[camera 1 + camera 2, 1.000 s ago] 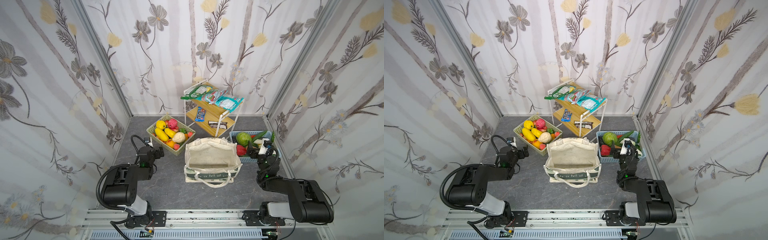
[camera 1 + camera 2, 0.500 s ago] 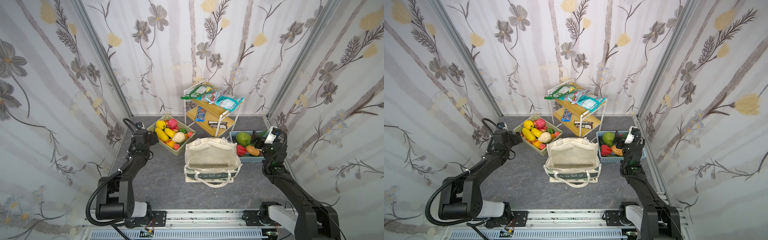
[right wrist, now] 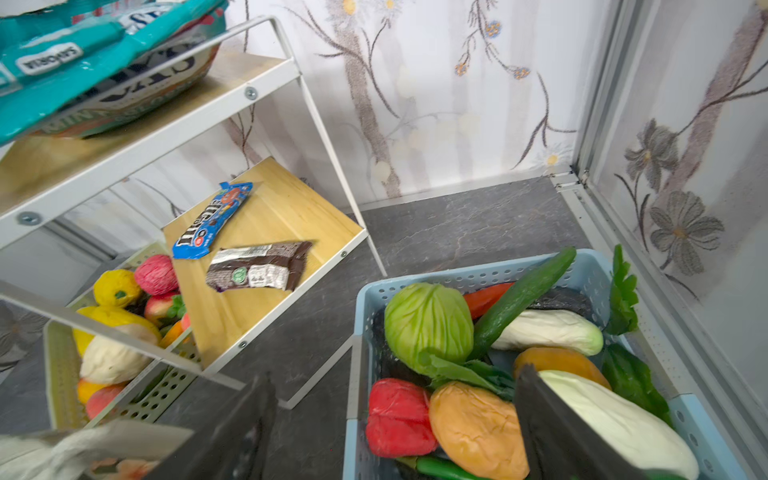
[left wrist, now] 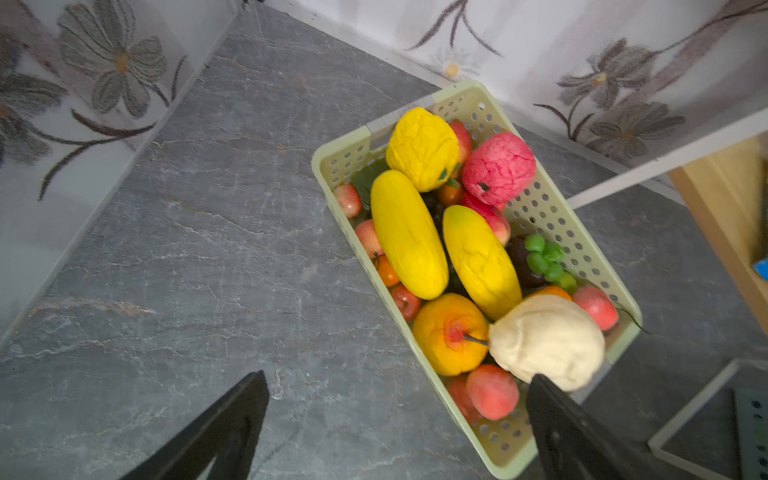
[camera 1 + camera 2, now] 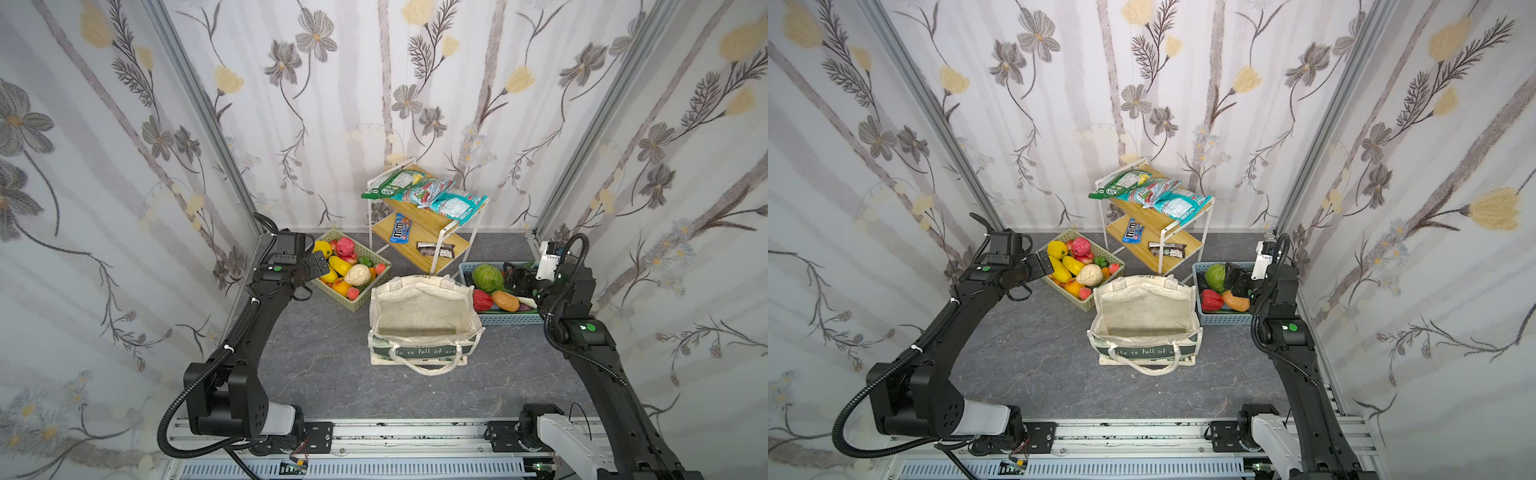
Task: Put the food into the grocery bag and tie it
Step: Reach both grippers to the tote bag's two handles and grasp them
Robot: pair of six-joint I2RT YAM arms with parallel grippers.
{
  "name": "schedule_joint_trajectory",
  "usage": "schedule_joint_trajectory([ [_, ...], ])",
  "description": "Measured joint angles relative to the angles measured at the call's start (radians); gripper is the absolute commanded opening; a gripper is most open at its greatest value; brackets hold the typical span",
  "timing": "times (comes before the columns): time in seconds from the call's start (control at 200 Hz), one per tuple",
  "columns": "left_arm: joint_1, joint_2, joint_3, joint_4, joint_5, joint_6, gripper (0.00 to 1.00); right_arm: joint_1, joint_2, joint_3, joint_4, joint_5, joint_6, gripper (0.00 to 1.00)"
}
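My left pincer point(image 5: 319, 263) hangs wide open over the left edge of the pale green basket point(image 5: 360, 306), far left on the counter point(image 5: 324, 357). It holds nothing. Yellow, red and orange toy fruits point(image 4: 409, 232) fill that basket. My right pincer point(image 5: 516, 277) is open too, with nothing in it, over the blue basket point(image 5: 505, 319) on the right. Below it lie a green cabbage point(image 5: 487, 277), a red pepper point(image 5: 482, 300) and an orange vegetable point(image 5: 505, 300). The grocery bag point(image 5: 415, 311) stands upright in the middle, between the two baskets. Its mouth is open, and one white rope handle point(image 5: 428, 369) hangs down its near side.
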Motion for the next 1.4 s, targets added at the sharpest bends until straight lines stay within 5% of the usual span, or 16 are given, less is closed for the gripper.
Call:
schedule_joint_trajectory([
  [0.57,-0.364,-0.049,0.166,-0.244,0.085,-0.042,0.99,0.265,-0.137,0.032,-0.243,-0.104,0.102,0.76],
  [1.399,-0.583,0.252,0.443,-0.288,0.125,0.195,0.8,0.526,0.003,0.017,-0.259,0.057,0.174,0.45],
])
